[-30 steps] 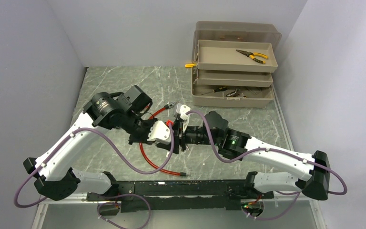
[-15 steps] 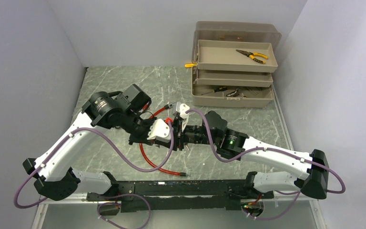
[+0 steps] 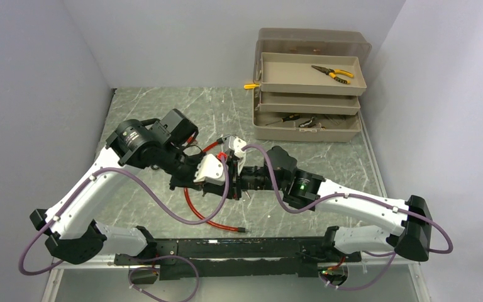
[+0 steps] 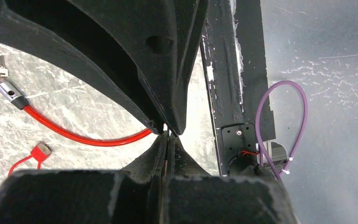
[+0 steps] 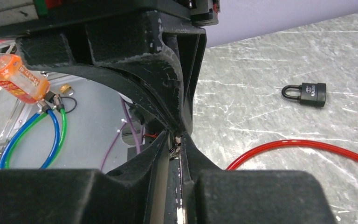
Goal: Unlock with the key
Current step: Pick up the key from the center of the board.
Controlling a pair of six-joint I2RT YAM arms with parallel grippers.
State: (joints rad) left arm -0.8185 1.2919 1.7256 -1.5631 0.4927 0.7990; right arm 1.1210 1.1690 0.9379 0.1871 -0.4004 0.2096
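Handover of key (image 5: 177, 142) in mid-air; padlock (image 5: 307, 94) lies on the bench (image 5: 270, 60).
A thin metal sliver, judged to be the key, sits pinched in the narrow gap of the right fingers (image 5: 135, 79). The left fingers (image 4: 121, 56) are pressed fully together and meet the right pair; whether they also nip the key, cannot tell. The padlock lies flat, well apart from both, shackle apparently closed, near the red cable (image 5: 298, 145). To do well: check that the right grip is square and firm with the blade protruding before the left releases, then steady the padlock body with its keyway facing the blade.
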